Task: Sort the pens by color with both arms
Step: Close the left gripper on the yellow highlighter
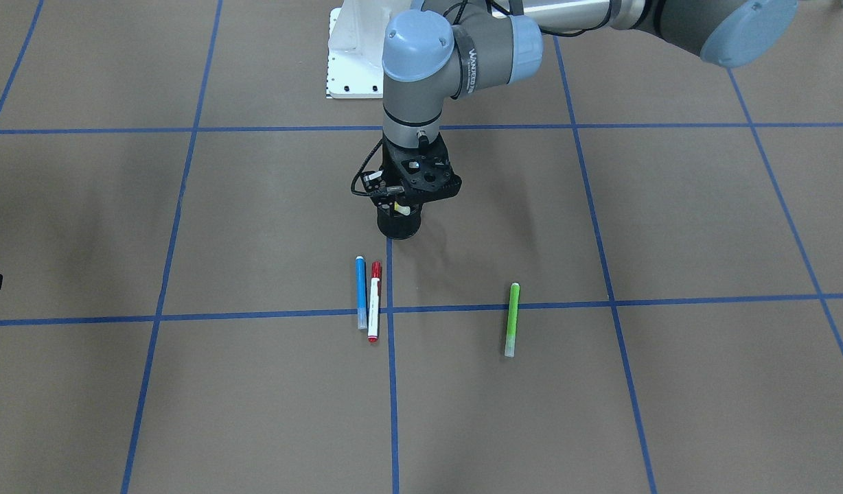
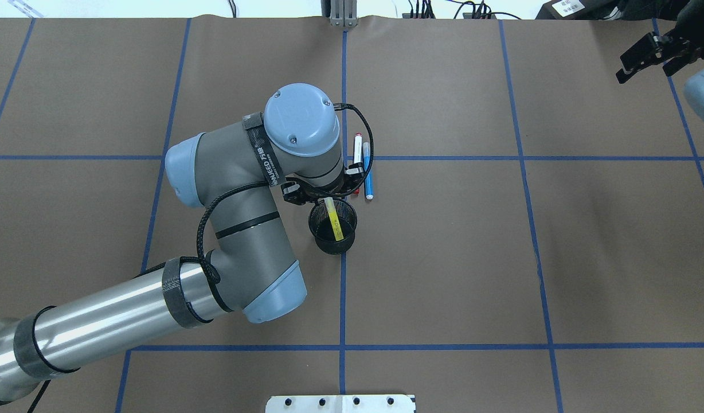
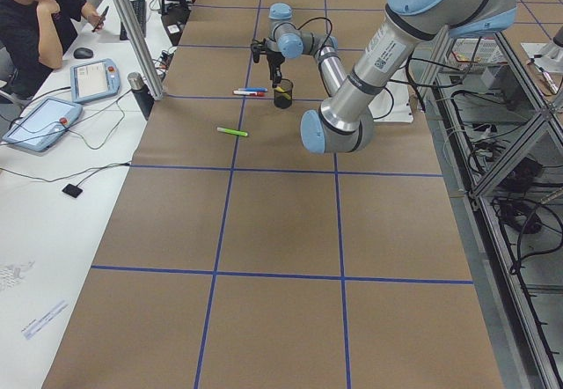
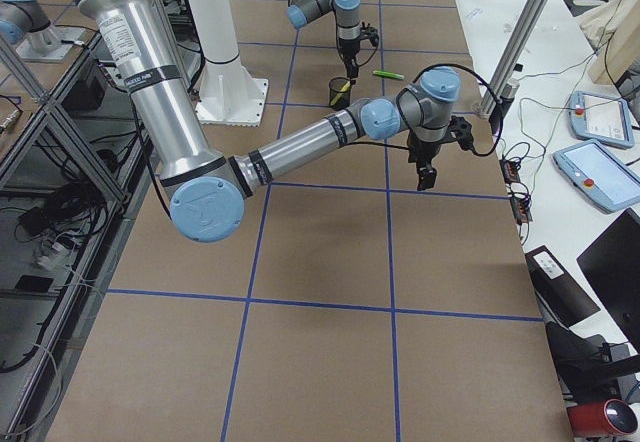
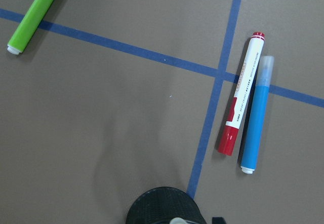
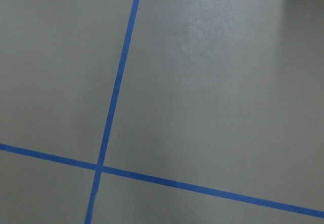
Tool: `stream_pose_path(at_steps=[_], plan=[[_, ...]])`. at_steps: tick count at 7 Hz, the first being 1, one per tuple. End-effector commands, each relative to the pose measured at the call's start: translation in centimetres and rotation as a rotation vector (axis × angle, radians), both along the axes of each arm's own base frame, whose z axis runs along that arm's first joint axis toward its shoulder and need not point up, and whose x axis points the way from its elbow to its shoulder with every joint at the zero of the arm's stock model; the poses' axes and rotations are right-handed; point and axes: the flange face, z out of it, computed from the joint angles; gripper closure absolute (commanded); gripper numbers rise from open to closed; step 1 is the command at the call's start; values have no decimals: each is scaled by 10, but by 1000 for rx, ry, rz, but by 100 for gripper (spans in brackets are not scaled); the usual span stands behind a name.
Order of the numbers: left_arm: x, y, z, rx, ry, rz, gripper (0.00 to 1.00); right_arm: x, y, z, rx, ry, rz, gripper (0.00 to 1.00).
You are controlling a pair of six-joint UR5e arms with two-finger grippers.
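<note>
Here the left fingers (image 1: 401, 208) hang directly over the black mesh cup (image 2: 329, 245) near the centre of the overhead view. The neon yellow pen (image 2: 334, 222) leans inside that cup with its top end up at the fingers; I cannot tell whether they grip it. Just below the cup in the front-facing view, the blue pen (image 1: 360, 291) and red-and-white pen (image 1: 374, 302) lie side by side on the brown surface (image 1: 188, 412), the neon green pen (image 1: 512, 319) further right. The right fingers (image 2: 644, 64), upper right overhead, are spread and empty.
</note>
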Motion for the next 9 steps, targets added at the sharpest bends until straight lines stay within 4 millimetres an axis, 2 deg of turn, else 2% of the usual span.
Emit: stream_pose_path(at_steps=[1,9], plan=[[4,-2,4,-5,-8,1,47,-1,0,0,-4,1,-1,1],[5,0,5,-6,-11,3,62,-10,1,-2,-1,0,-15,1]])
